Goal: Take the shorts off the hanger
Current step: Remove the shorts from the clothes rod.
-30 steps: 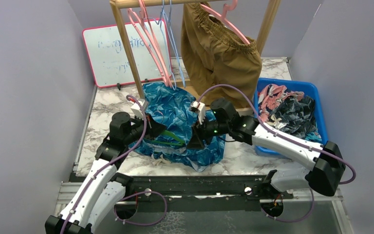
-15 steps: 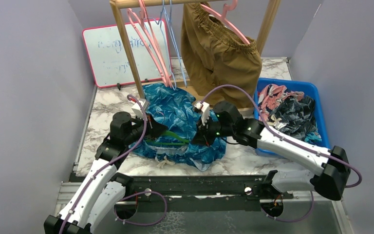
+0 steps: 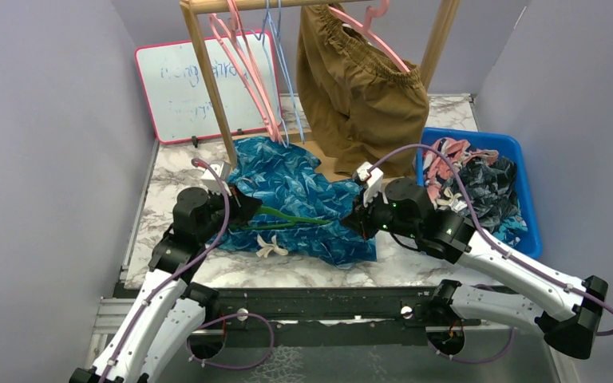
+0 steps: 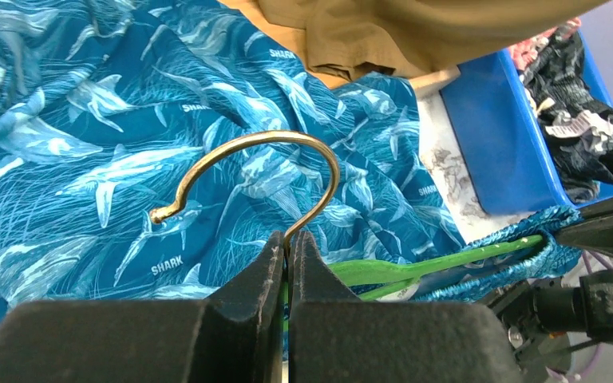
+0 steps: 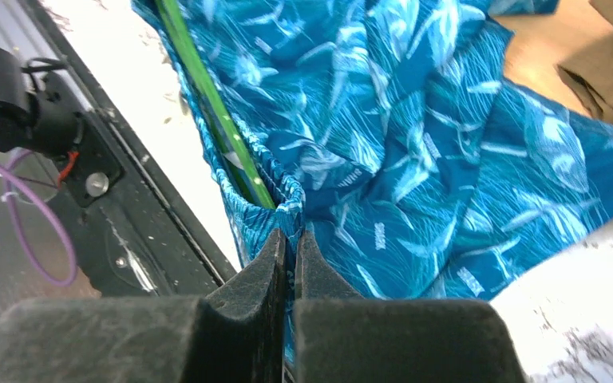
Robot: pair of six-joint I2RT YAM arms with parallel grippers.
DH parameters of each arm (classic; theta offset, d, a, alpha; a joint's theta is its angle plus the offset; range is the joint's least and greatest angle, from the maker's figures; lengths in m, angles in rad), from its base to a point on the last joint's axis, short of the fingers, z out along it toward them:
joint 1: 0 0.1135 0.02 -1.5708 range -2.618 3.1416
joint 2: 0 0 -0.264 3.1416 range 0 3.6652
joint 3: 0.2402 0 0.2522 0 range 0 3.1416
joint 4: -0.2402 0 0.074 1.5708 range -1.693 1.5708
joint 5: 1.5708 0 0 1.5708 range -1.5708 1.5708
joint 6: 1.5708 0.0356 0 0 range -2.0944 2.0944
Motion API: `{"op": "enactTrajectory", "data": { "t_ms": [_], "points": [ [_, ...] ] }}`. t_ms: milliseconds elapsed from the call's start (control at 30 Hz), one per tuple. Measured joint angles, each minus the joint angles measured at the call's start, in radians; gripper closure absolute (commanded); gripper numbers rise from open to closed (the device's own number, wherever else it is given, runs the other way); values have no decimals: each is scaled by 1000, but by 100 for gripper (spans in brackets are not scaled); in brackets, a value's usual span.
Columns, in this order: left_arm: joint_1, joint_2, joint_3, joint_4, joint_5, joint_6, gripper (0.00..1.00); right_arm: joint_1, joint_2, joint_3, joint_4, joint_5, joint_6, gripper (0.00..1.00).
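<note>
Grip | your left jaws clamped the hanger (image 4: 415,270) hook, right jaws pinched the shorts (image 5: 415,159) waistband | risk: elastic snagging on the hanger tip could have slipped your pinch.

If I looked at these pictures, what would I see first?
Bright blue shark-print shorts lie spread across the middle of the table, with a green hanger poking out of them. The left gripper pinches the hanger's gold hook, and the right gripper pinches the waistband. Behind them, big brown shorts hang from the wooden rack.
</note>
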Motion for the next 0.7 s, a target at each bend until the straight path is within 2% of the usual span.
{"op": "enactTrajectory", "data": {
  "t_ms": [267,467,700],
  "points": [
    [-6,-77,0,-53,-101,-9,100,2,0,-11,-63,121,29,99],
    [-6,-105,0,-70,-153,-17,100,2,13,-19,-54,123,47,99],
    [-6,-116,0,-110,-188,-14,100,2,139,-21,-35,110,64,99]
  ]
}}
